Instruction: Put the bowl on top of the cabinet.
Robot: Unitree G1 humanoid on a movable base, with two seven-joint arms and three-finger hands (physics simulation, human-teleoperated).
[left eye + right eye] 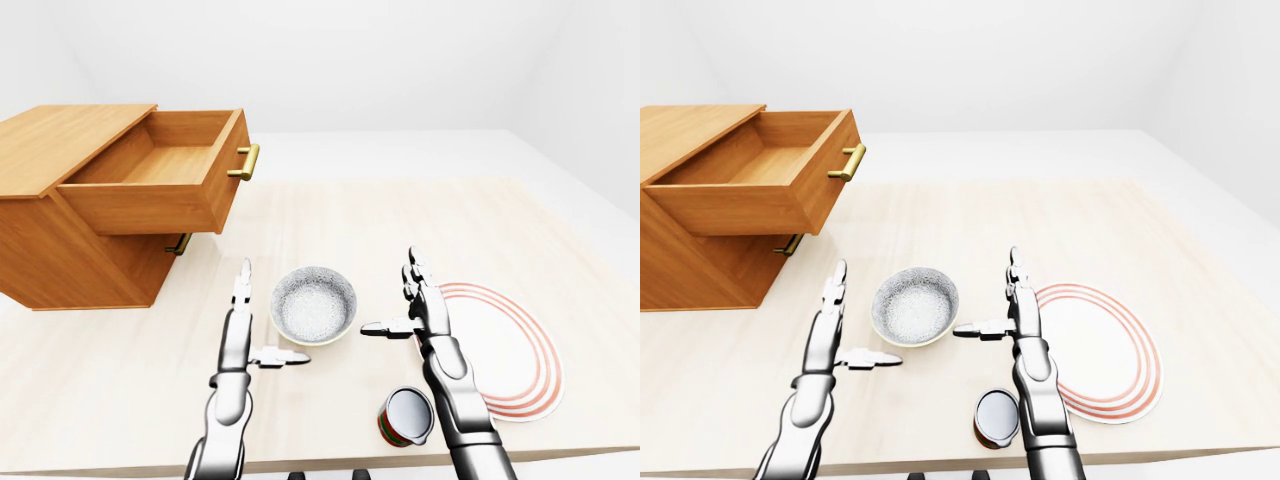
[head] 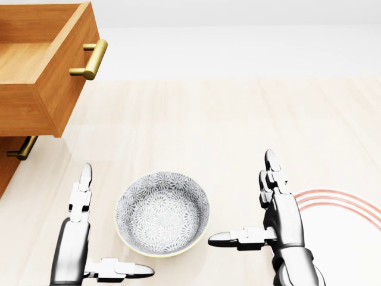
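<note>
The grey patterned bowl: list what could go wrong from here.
1. The left hand and right hand stand open on either side of the grey patterned bowl. An uneven squeeze could let its rounded wall slip.
2. The open wooden drawer juts out below the wooden cabinet's top. The lifted bowl might clip it on the way up.
</note>
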